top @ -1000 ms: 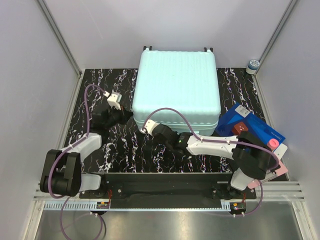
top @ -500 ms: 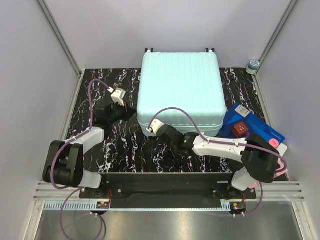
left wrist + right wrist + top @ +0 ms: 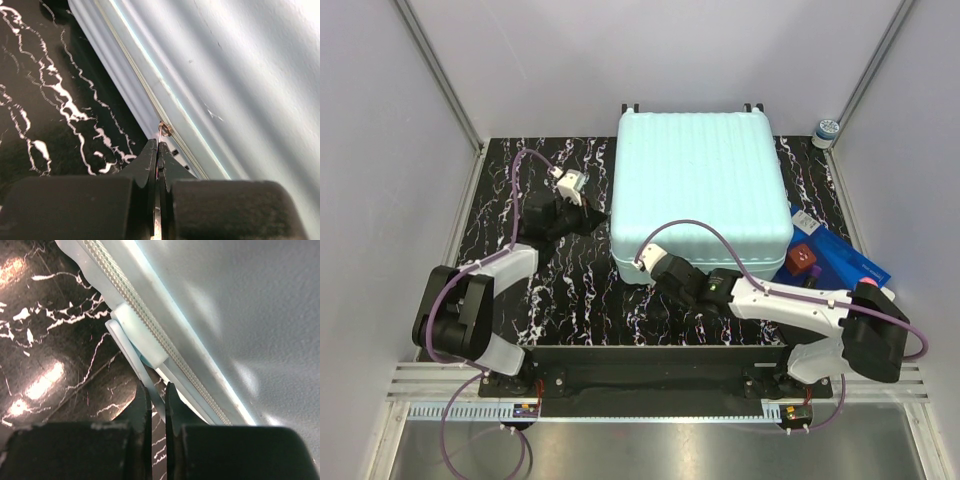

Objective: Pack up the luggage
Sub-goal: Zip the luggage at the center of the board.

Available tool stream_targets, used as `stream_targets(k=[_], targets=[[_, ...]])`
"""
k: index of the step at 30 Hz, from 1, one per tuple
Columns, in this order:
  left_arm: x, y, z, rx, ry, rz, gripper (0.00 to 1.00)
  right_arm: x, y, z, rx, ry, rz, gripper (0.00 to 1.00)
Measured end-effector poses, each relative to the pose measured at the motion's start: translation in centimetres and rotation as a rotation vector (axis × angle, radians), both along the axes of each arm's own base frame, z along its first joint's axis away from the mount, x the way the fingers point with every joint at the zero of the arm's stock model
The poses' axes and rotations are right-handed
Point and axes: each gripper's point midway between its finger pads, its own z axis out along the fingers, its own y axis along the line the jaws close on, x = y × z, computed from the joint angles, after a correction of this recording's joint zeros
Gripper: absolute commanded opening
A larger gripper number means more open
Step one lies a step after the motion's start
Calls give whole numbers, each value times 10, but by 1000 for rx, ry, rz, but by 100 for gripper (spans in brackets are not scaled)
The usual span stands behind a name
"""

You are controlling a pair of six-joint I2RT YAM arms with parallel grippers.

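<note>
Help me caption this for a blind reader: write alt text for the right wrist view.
The right gripper is shut on the pale carry handle of the mint-green luggage, whose zipper track runs diagonally across the frame. Black marbled table shows at left.

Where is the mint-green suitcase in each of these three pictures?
Top external: the luggage lies centre, towards the back.
Left wrist: the luggage side fills the upper right.
Right wrist: its zipped edge and shell fill the upper right.
Shared landmark: black marbled table, left of it in every view.
</note>
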Motion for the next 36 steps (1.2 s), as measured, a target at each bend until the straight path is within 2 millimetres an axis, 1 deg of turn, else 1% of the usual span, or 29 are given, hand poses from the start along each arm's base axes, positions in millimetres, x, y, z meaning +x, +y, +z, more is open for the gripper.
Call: stream_targets(k=[3,4,5,6,7,8,11,12,15,18,20,22,23,24,25,26,28,29,30,31,32,34,35,36], targets=[[2,-5,3,-1,-3,-4,0,-4,-5,4,2,7,2,0],[3,-7,4,-1,-5,-5,0,-6,-7,6,4,11,3,12],[3,-8,5,-2,-6,-6,0,-7,-9,8,8,12,3,19],[3,-9,6,-3,-9,-9,0,-9,-11,9,13,16,5,29],[3,-11,7,-4,-9,-12,0,-11,-13,11,23,22,3,46],[3,-12,7,-5,-11,-15,0,-12,-13,13,35,23,-5,53],[3,-12,5,4,-3,-3,0,-12,-22,32,116,4,-82,66],[4,-11,4,7,-2,6,0,-13,-24,40,149,-2,-96,68],[7,-8,5,12,-11,24,0,-15,-21,53,203,-4,-105,71],[8,-7,4,16,-12,30,0,-15,-16,62,232,6,-98,73],[8,-7,4,17,-12,30,0,-15,-11,75,264,5,-87,73],[8,-7,4,19,-14,29,0,-14,-5,97,319,-13,-75,75],[8,-7,4,19,-14,29,0,-13,-1,116,365,-32,-67,75],[8,-7,4,19,-15,29,0,-10,3,140,421,-63,-61,77],[8,-7,4,20,-14,29,0,-8,5,152,452,-80,-60,78],[8,-7,4,20,-14,29,0,-5,7,174,497,-114,-64,78],[8,-7,4,21,-15,29,0,5,6,219,585,-193,-91,79],[8,-7,4,22,-16,28,0,13,2,240,621,-233,-120,79],[8,-7,3,24,-17,28,0,21,-4,255,645,-263,-150,79],[8,-7,4,24,-18,27,0,38,-15,276,685,-307,-205,79],[8,-7,4,24,-18,27,0,53,-27,287,708,-334,-259,79],[7,-7,4,23,-20,27,0,94,-66,302,749,-380,-411,79],[7,-7,3,23,-21,27,0,118,-95,304,757,-405,-514,79],[7,-7,3,22,-24,27,0,141,-124,301,766,-416,-614,79]])
